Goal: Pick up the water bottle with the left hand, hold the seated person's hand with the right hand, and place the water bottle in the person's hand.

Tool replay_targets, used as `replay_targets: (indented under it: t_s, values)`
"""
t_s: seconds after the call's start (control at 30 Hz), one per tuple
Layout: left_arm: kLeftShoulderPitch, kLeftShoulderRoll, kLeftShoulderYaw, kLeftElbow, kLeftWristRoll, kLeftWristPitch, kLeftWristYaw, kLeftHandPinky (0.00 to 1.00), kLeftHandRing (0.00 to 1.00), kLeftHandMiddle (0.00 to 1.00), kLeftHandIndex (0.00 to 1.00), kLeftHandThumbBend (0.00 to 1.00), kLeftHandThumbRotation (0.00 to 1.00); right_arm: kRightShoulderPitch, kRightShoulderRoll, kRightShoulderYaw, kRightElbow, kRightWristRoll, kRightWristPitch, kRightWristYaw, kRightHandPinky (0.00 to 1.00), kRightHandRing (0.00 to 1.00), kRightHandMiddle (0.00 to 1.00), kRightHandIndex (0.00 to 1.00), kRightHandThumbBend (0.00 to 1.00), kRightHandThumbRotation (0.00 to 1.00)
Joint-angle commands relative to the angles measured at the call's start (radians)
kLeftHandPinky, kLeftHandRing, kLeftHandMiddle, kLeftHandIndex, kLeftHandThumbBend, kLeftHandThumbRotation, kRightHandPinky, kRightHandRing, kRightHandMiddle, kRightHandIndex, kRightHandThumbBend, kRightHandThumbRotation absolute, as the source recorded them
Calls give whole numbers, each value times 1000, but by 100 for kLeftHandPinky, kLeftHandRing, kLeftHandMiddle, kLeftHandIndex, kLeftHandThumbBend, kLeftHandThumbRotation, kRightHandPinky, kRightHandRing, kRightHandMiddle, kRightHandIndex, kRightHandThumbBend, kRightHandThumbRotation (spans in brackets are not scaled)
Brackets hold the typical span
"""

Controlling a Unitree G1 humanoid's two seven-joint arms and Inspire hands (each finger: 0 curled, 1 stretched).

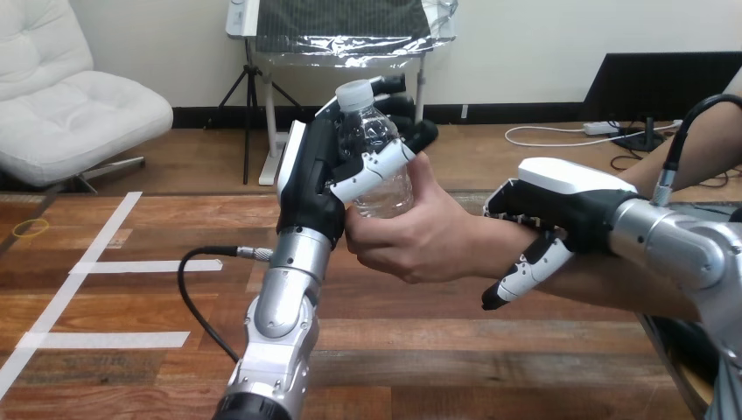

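My left hand point(308, 179) is raised over the middle of the table, half open around a clear water bottle point(374, 144) with a white cap. Its thumb lies across the bottle's front and its fingers wrap the back. The person's hand point(420, 234) comes in from the right and grips the lower part of the same bottle, touching my left palm. My right hand point(567, 188) sits on the person's wrist, with its fingers curled over the top and its thumb point(525, 273) hanging down in front.
White tape lines point(131, 265) mark the wooden table point(437, 350) at the left. A yellow rubber band point(31, 229) lies near the far left edge. A black cable point(194, 293) loops beside my left forearm.
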State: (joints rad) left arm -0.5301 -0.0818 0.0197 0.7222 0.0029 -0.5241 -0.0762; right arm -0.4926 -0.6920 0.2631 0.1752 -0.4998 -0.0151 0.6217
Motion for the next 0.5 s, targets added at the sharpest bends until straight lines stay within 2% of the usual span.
replay_targets:
  t_s: [0.0, 0.17, 0.23, 0.47]
  values:
    - [26, 31, -15, -118, 16, 6, -11, 66, 73, 74, 72, 71, 77, 14, -41, -34, -41, 22, 2, 25, 47, 56, 63, 70, 98, 69]
    - [59, 62, -20, -175, 45, -2, -1, 71, 75, 74, 73, 67, 83, 40, -55, -51, -64, 53, 16, 47, 49, 59, 66, 74, 99, 72]
    - [70, 67, -18, -196, 42, 4, -3, 76, 77, 75, 73, 69, 84, 48, -58, -58, -70, 67, 21, 55, 51, 61, 68, 76, 100, 72]
    - [130, 74, -3, -301, 25, 24, -1, 84, 80, 76, 73, 71, 83, 90, -63, -94, -108, 123, 71, 84, 57, 68, 74, 81, 100, 71]
